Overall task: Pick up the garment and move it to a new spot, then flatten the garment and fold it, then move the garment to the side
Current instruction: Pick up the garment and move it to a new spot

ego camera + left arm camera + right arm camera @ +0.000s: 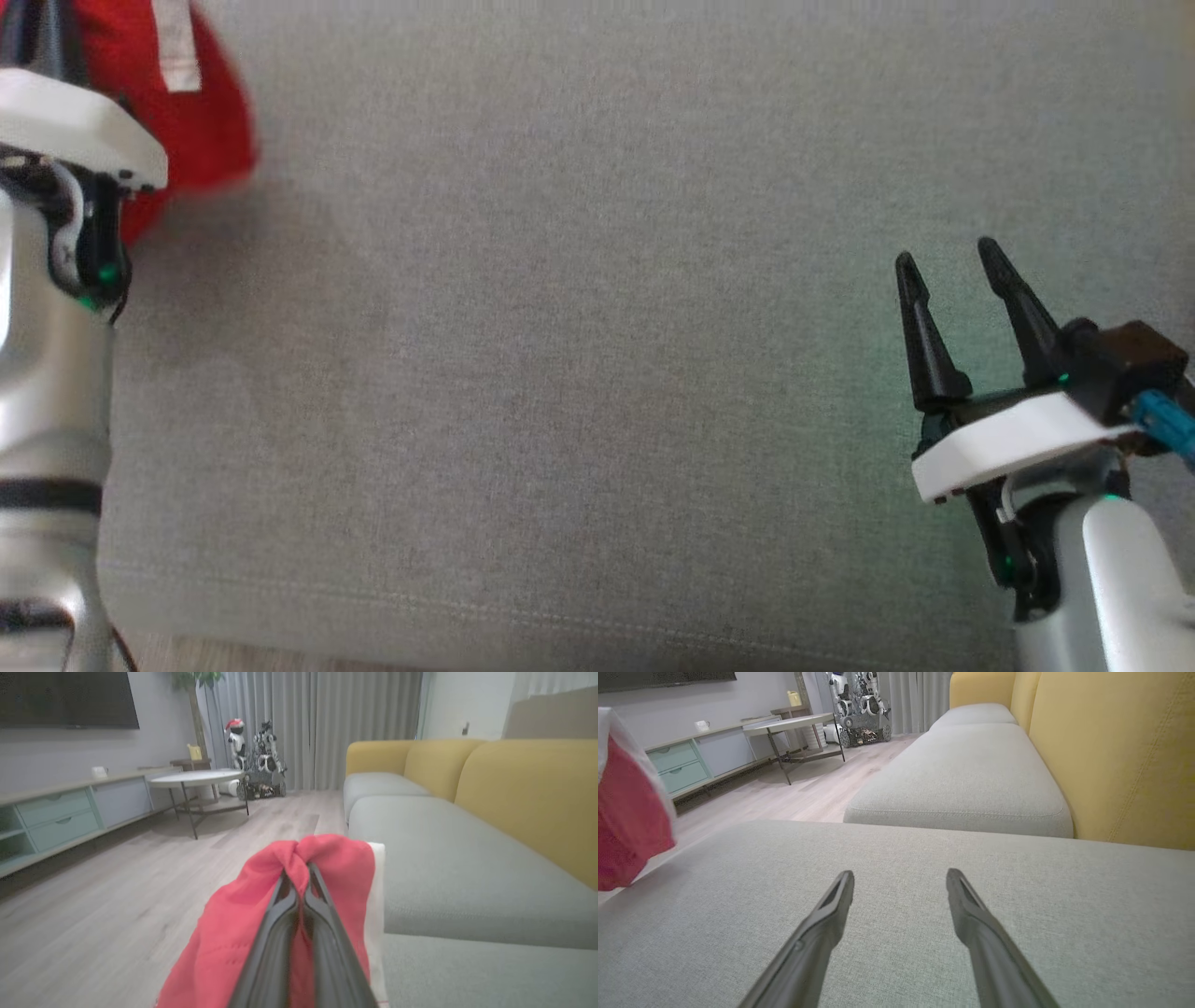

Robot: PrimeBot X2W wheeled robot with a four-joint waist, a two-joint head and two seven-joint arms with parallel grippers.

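one fold of red garment (224,933) pinched in closed left gripper (297,870). right gripper (900,874) spread wide, empty, above grey cushion (560,327).

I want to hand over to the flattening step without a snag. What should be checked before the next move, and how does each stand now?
1. Left gripper shut on the red garment: ok, cloth bunches round its fingertips.
2. Garment's lower end off the floor: cannot tell, it runs out of frame.
3. Right gripper open and free: ok, it hovers over the grey seat cushion.
4. Landing area on the cushion bare: ok in the part seen from the head.
5. Two-point hold for spreading: not ok, one gripper holds the garment.
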